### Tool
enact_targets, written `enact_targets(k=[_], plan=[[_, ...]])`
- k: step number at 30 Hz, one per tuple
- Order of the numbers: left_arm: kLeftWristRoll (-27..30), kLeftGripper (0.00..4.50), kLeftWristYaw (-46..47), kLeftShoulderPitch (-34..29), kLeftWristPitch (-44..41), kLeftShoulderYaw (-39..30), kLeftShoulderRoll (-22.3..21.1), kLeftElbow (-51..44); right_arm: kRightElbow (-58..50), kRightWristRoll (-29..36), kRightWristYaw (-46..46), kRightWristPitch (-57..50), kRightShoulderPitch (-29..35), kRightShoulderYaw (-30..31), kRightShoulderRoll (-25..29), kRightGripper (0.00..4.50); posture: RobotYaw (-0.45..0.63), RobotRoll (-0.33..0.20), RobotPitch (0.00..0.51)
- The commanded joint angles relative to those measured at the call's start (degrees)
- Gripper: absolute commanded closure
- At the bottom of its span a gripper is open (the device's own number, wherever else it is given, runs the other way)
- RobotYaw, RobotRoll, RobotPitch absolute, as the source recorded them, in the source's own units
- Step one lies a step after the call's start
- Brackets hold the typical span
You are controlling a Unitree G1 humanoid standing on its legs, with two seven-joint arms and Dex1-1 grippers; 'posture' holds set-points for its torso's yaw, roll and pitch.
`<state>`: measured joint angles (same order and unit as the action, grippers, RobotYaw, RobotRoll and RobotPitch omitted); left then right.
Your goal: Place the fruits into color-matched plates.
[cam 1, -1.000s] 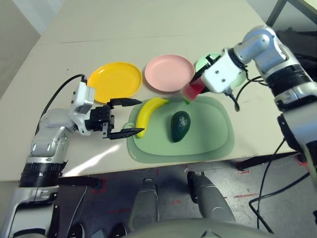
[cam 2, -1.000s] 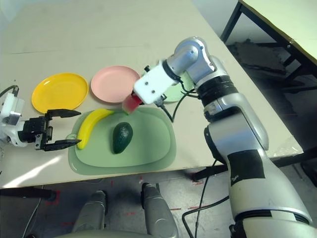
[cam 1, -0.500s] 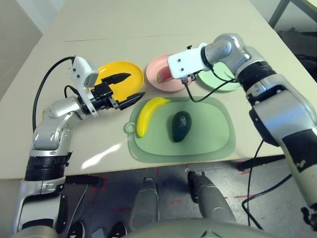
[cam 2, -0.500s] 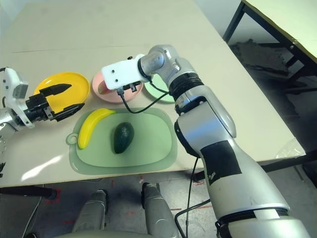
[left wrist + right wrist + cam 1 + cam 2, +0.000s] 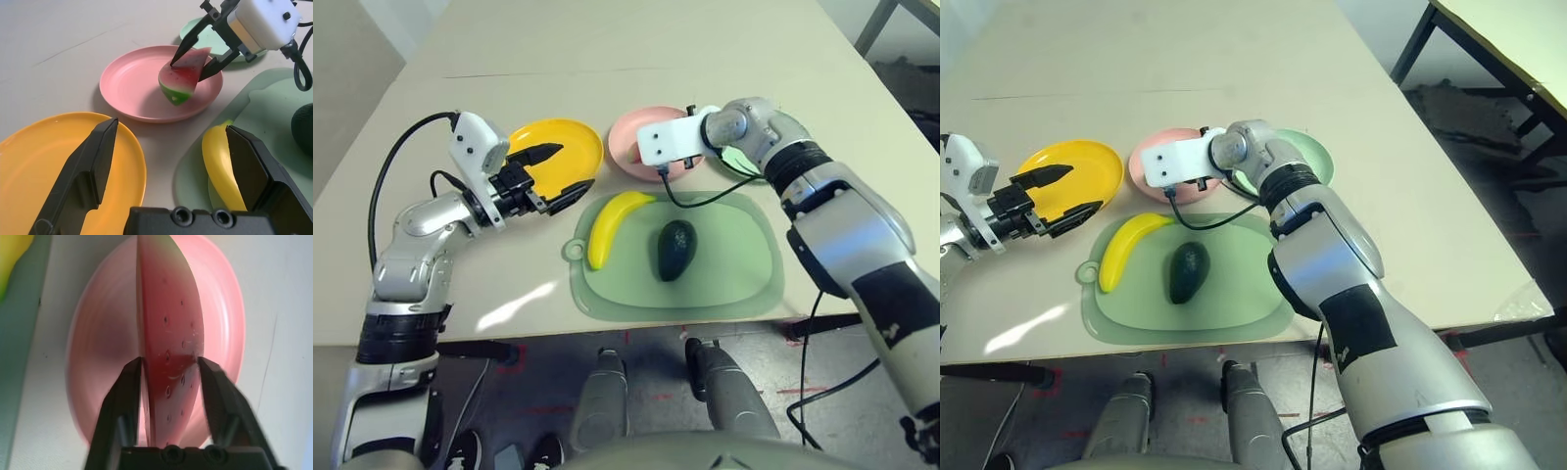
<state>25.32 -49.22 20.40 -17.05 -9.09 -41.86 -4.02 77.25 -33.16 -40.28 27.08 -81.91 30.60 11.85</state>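
Observation:
A red watermelon wedge (image 5: 183, 78) with green rind stands rind-down in the pink plate (image 5: 127, 85). My right gripper (image 5: 187, 70) straddles its upper part, with both fingers close against its sides. The left gripper (image 5: 576, 166) hovers open and empty over the near edge of the yellow plate (image 5: 578, 142). The yellow banana (image 5: 607, 227) and the dark green avocado (image 5: 674, 250) lie side by side, left and middle. The mint green plate (image 5: 1310, 162) sits right of the pink one, partly hidden by my right arm.
The banana and avocado rest on a large rounded green cutting mat (image 5: 734, 264) near the table's front edge. A black cable (image 5: 401, 191) loops from my left wrist. Bare tabletop stretches behind the plates.
My right gripper carried the watermelon wedge from above the mat's far edge to the pink plate. The left gripper moved from beside the mat to the yellow plate. The camera shifted slightly.

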Motion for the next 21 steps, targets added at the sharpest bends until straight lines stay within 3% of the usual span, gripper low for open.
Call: enact_targets(k=[1, 3, 4, 14, 17, 21], plan=[[-0.48, 0.0, -0.86, -0.77, 0.52, -0.37, -0.49, -0.57, 0.37, -0.57, -0.13, 0.25, 0.28, -0.31, 0.51, 0.88, 0.04, 0.0, 0.236], [-0.53, 0.0, -1.31, -0.52, 0.77, -0.23, -0.44, 0.0, 0.26, -0.76, 0.17, 0.11, -0.41, -0.43, 0.81, 0.12, 0.03, 0.0, 0.234], [-0.65, 0.0, -1.49, -0.32, 1.0, -0.15, -0.39, 0.49, 0.16, -0.78, 0.27, 0.09, -0.91, -0.54, 0.96, 0.05, 0.02, 0.0, 0.232], [-1.88, 0.0, -7.25, 2.01, 4.33, 1.2, -1.36, 4.7, -5.13, 0.67, -12.14, 14.05, -3.96, -0.1, 8.61, 0.05, -0.01, 0.0, 0.222], [-2.04, 0.0, -9.5, 2.18, 5.19, 1.45, -1.94, 5.64, -10.36, 5.29, -23.16, 19.46, -2.13, -1.27, 12.53, 0.05, -0.02, 0.0, 0.218], [-2.59, 0.0, -12.0, 3.09, 6.59, 2.38, -2.39, 7.31, -23.32, 14.28, -37.96, 18.07, 3.1, -2.15, 17.82, 0.05, -0.05, 0.0, 0.215]])
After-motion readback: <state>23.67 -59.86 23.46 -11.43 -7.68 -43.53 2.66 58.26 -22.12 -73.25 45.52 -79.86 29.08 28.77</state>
